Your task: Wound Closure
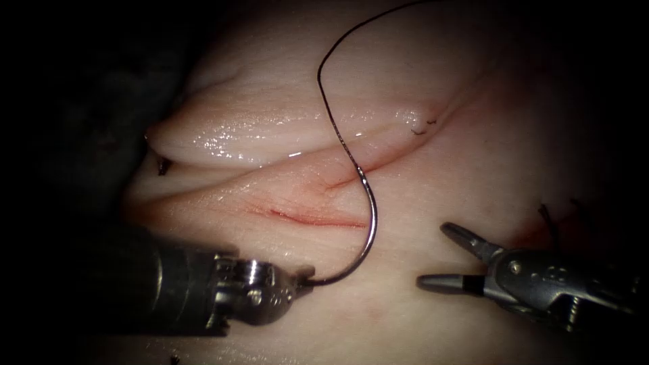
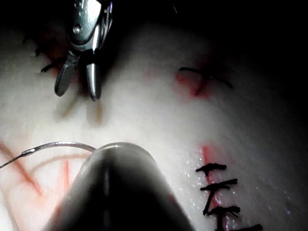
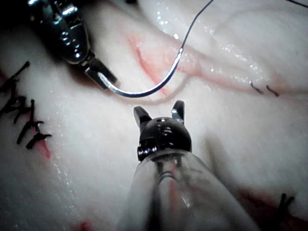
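We see left tool (image 1: 304,276) clamped on needle (image 1: 368,223) at pointed end; needle free above tissue (image 1: 433,203), arcing up across cut (image 1: 318,217), thread (image 1: 331,101) trailing upward. Right tool (image 1: 433,258) spread wide, empty, just right of needle.

Darkness all round the lit field – deepest at the far left and the right edge, no walls, floor, furniture or windows discernible, a single bright light falling from above – wet glints along the centre, brightness fading to black toward every border
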